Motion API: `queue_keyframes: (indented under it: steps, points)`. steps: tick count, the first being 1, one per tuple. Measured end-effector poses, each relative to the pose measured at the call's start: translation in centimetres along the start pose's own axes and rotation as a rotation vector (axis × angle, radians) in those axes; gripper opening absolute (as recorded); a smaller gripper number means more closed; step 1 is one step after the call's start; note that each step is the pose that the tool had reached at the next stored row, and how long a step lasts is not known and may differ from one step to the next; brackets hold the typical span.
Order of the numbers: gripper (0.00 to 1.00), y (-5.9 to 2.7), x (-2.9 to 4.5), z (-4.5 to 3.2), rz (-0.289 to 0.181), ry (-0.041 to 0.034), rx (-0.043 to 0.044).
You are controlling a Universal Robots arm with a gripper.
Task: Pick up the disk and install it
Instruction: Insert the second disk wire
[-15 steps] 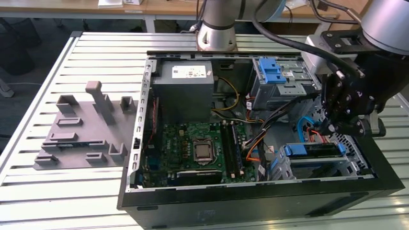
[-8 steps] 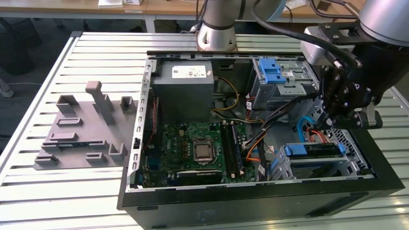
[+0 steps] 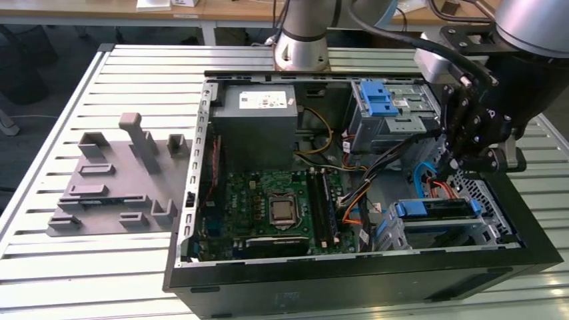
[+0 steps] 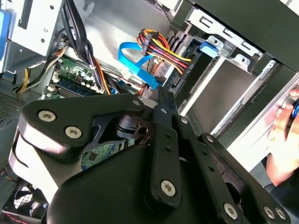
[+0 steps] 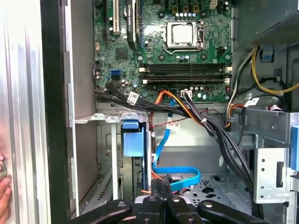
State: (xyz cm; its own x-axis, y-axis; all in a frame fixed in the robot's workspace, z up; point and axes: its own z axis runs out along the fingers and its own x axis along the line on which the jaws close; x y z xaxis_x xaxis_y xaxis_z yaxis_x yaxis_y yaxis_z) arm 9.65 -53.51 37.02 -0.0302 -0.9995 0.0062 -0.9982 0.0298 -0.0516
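Install step looks done: disk (image 3: 433, 211) seated in its bay, lower right; gripper (image 5: 161, 184) pressed together, empty, just above.

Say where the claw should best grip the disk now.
Probably by its blue carrier edge, coming in from the open side of the case: the disk stands on edge between the bay walls, so that edge is the exposed part.
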Motion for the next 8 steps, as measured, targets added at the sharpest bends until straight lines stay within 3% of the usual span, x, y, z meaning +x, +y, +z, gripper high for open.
queue_keyframes:
  steps: [4,5,8]
  points:
    - [0.11,-0.08,-0.23,0.02,-0.002,0.0004,-0.0104]
    - [0.18,-0.13,-0.25,0.06,-0.003,0.0004,-0.0130]
    - [0.19,-0.37,-0.28,0.29,-0.009,0.0004,-0.0190]
